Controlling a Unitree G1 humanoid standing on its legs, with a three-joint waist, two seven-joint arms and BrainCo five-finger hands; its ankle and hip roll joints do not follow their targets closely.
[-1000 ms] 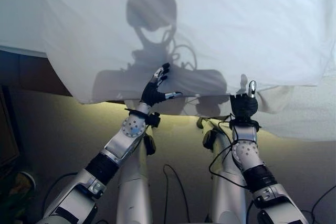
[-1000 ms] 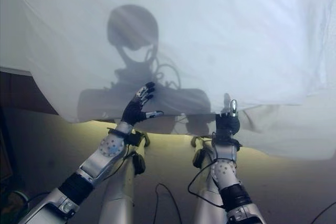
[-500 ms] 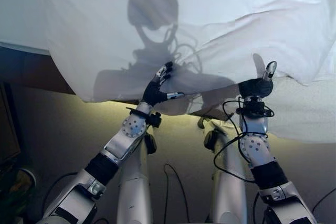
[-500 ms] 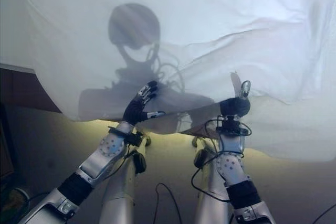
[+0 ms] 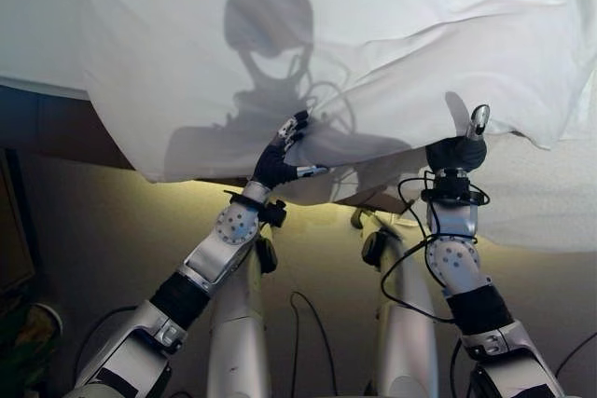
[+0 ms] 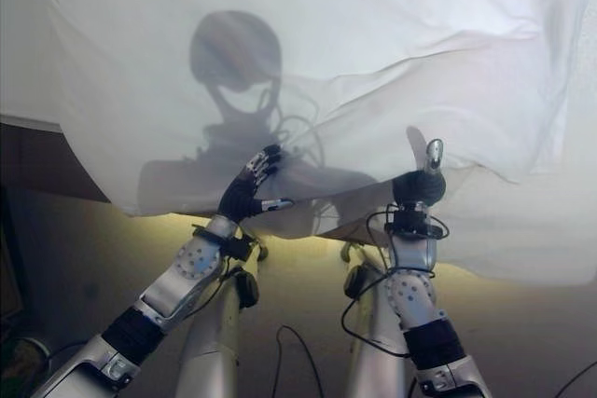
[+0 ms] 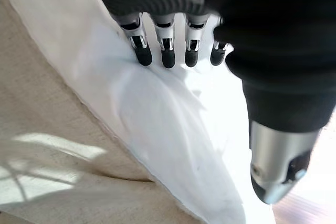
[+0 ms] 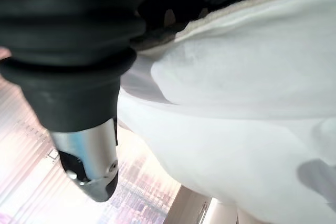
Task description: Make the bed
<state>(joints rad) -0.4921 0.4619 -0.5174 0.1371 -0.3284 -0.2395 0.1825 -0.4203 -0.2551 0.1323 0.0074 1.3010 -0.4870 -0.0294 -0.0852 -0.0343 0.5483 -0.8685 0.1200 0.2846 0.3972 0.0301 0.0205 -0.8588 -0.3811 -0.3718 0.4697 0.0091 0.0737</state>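
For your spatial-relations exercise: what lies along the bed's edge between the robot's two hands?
In the left eye view, only the hanging edge of the white sheet spans from the left hand to the right hand; nothing else lies between them.

My right hand (image 5: 454, 153) has risen, lifting the hem of the thin white bedsheet (image 5: 392, 34). The sheet now bunches into diagonal folds above that hand, well above the bed's lit edge.

No readable text, labels or numbers — none anywhere.
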